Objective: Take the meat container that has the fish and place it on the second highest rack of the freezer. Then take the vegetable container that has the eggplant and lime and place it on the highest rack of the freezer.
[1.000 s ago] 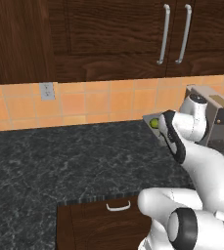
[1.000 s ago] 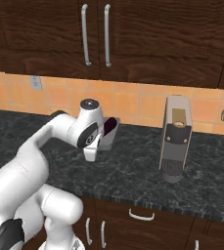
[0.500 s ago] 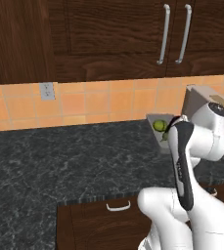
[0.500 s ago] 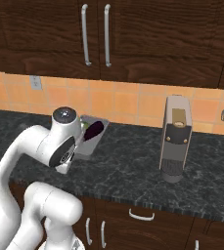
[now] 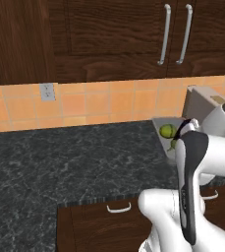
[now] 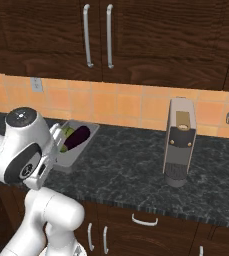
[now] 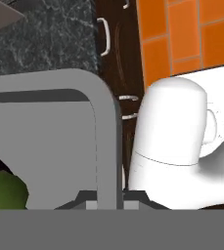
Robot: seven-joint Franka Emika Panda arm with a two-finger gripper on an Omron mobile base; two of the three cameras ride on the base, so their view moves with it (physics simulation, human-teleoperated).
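My pincer [image 7: 105,197] is pinched down on the rim of the grey vegetable container [image 7: 45,141]; in the hand view the two dark tips sit either side of the container's edge wall with almost no gap left, so I read it as gripping the container. The eggplant's stem end shows as a green patch at the view's left edge, with a sliver of dark purple just beside it.

From the right base view, the container [image 6: 81,145] is held about level over the dark tabletop [image 6: 131,170]. The eggplant [image 6: 77,138] lies lengthwise inside it, and the lime [image 6: 66,136] sits right beside the eggplant on the side nearer my arm. Well apart from the container along the tabletop stands a tall beige and grey coffee machine [image 6: 179,142].

From the left base view, the container [image 5: 163,135] peeks out from behind my arm, the lime [image 5: 167,130] visible in it. The wall outlet [image 5: 47,91] is far off to the container's side on the orange tiles.
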